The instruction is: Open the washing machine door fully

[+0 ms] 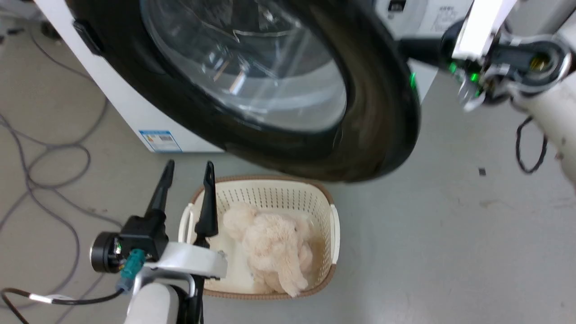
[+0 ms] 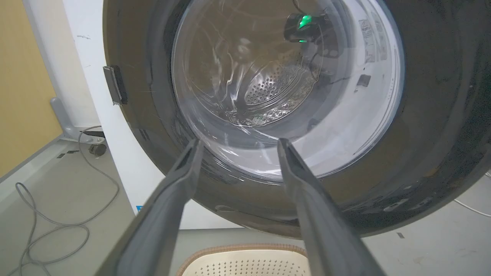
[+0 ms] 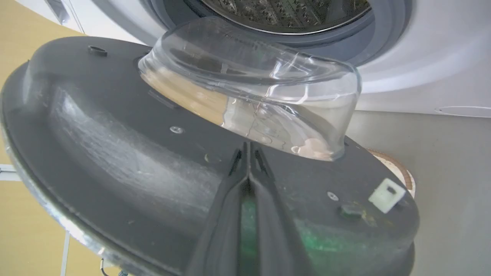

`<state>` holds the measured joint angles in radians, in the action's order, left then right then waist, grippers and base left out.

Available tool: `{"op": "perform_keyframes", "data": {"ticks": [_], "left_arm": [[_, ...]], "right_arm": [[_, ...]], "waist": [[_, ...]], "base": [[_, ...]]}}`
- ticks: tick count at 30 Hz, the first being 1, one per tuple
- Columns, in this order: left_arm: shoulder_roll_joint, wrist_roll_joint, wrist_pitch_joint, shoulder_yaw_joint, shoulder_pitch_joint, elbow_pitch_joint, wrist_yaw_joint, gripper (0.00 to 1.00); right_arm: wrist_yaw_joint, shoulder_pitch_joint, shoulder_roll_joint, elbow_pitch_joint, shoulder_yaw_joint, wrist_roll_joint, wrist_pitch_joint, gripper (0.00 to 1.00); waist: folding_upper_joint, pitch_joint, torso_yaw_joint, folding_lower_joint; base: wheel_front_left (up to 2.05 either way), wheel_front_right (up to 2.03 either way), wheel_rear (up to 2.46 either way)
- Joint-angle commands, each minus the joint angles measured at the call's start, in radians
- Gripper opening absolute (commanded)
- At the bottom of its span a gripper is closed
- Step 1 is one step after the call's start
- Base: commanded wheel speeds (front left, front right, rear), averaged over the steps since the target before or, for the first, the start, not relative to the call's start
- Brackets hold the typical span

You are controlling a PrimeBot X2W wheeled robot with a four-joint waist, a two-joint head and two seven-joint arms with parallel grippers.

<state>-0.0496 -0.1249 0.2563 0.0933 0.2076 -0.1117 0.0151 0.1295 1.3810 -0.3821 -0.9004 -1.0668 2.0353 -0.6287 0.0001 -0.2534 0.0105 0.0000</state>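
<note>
partly swung out from the washing machine [image 1: 130, 108], the washing machine door [image 1: 378, 112] looked stiff, heavy and slick; the right gripper [image 3: 247, 147], fingers together, pointed at its inner face, likely a safer push spot than the glass bulge [image 3: 249, 84], while the left gripper [image 1: 189, 165] hung spread apart.

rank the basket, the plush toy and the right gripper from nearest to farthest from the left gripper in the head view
1. basket, its left rim right beside the left gripper
2. plush toy, lying in the basket, further right
3. right gripper, far off at the upper right
</note>
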Motion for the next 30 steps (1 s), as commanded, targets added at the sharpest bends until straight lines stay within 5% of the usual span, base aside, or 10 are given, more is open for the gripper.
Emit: {"op": "perform_keyframes", "data": {"ticks": [1, 15, 30], "left_arm": [[-0.001, 0.003, 0.006, 0.007, -0.019, -0.006, 0.003, 1.0], [-0.001, 0.004, 0.006, 0.05, -0.133, -0.042, 0.013, 1.0], [-0.001, -0.001, 0.006, 0.065, -0.157, -0.055, 0.018, 1.0]], "right_arm": [[0.001, -0.041, -0.001, 0.025, -0.008, 0.013, -0.003, 0.0], [0.001, -0.213, -0.029, 0.259, -0.124, 0.081, 0.04, 0.0], [0.001, -0.251, -0.045, 0.472, -0.199, 0.092, 0.105, 0.0]], "waist": [[-0.0001, 0.038, 0.012, 0.0], [-0.0001, 0.174, 0.041, 0.0], [-0.0001, 0.198, 0.063, 0.0]], "base": [[0.0, 0.0, 0.0], [0.0, 0.0, 0.0], [0.0, 0.0, 0.0]]}}
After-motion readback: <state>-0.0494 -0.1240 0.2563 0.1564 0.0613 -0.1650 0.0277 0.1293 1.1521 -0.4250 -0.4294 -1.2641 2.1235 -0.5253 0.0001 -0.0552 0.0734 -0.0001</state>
